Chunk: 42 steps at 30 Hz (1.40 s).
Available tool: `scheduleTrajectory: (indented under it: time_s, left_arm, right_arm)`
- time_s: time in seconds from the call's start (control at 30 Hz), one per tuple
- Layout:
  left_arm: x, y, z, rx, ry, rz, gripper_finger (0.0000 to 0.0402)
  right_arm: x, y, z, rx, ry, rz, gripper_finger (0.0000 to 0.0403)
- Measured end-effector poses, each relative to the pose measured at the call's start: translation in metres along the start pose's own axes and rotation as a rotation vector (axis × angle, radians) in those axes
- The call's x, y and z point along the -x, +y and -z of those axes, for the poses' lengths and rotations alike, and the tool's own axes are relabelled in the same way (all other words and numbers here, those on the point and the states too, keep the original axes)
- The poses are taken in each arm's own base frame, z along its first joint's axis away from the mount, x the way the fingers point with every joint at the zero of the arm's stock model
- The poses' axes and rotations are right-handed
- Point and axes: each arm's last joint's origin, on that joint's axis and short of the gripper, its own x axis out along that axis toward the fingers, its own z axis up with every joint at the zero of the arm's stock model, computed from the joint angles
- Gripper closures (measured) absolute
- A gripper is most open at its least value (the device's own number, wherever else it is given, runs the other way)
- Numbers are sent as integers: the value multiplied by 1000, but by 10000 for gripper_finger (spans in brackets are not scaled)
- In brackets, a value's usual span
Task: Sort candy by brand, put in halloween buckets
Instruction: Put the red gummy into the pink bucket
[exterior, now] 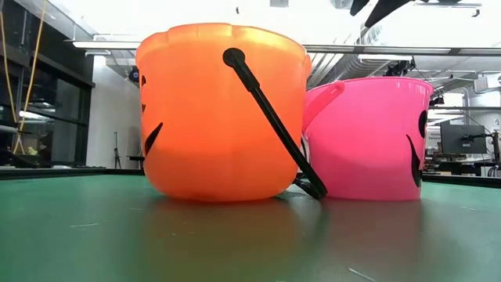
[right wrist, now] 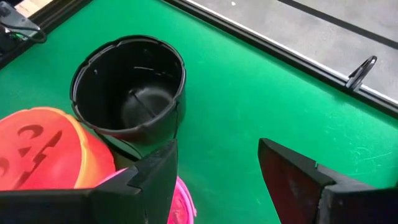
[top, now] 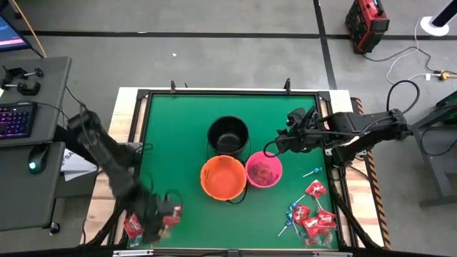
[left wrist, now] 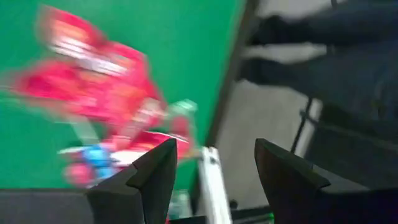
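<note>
Just beside left end effector (top: 166, 218): candy (top: 133, 227)

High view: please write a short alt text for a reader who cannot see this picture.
Three buckets, black, orange and pink, cluster mid-table on a green mat. The left gripper, open, is over red candy at the near left corner; the right gripper, open, hovers beside the black bucket. More candy lies near right.

Glossy plastic buckets (exterior: 223, 110); shiny wrapped candy (top: 314, 218); matt green table (top: 178, 135).
</note>
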Motion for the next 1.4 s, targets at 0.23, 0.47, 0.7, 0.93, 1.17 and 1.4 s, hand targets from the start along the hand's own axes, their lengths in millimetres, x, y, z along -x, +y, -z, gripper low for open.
scheduleTrajectory:
  time_s: [0.23, 0.47, 0.7, 0.93, 1.17, 1.4]
  left_arm:
    - [-64, -41, 36, -186, 34, -56, 195]
    - [-93, -38, 36, -192, -48, -266, 195]
    - [-105, -27, 36, -145, -66, -381, 195]
    - [-115, -24, 36, -141, -56, -403, 200]
    - [-112, -22, 25, -68, -79, -407, 367]
    - [-76, -37, 21, -81, -136, -254, 399]
  right_arm:
    - [0, 0, 0, 41, 0, 0, 188]
    - [0, 0, 0, 56, 1, 2, 188]
    - [0, -1, 1, 64, 7, 11, 188]
    - [0, -3, 2, 76, 15, 24, 188]
    - [0, -3, 2, 80, 5, 36, 188]
    - [0, -4, 2, 80, 4, 37, 188]
